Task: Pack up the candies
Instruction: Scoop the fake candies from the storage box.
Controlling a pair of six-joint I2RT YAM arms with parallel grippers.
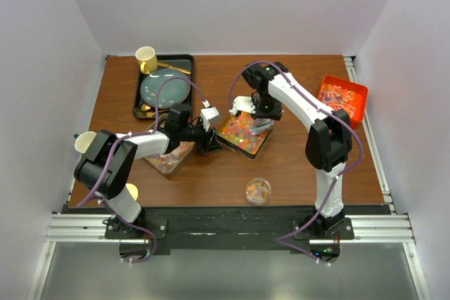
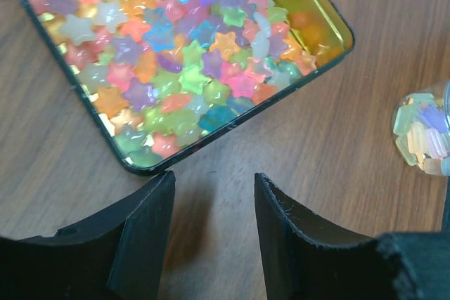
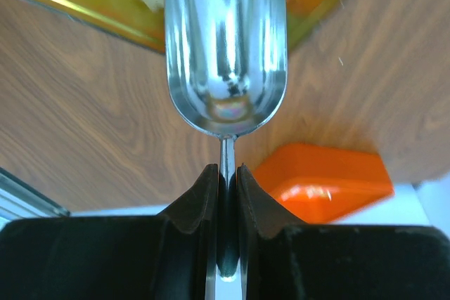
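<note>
Bright star-shaped candies (image 2: 183,61) fill a black-rimmed gold tin (image 1: 242,133) in the middle of the table. My left gripper (image 2: 214,180) stands open over bare wood just off the tin's near corner (image 2: 144,168), with nothing between its fingers. In the top view the left gripper (image 1: 211,143) sits at the tin's left edge. My right gripper (image 3: 226,170) is shut on the thin handle of the metal scoop (image 3: 225,54), whose shiny bowl looks empty and reaches over the tin's rim. The right gripper (image 1: 264,114) hangs over the tin's far side.
An orange bin (image 1: 342,96) of candies stands at the right edge. A small round jar (image 1: 258,190) with pastel pieces sits near the front, and a clear tub (image 1: 171,158) lies under the left arm. At the back left is a black tray (image 1: 164,86) with plate and yellow cup.
</note>
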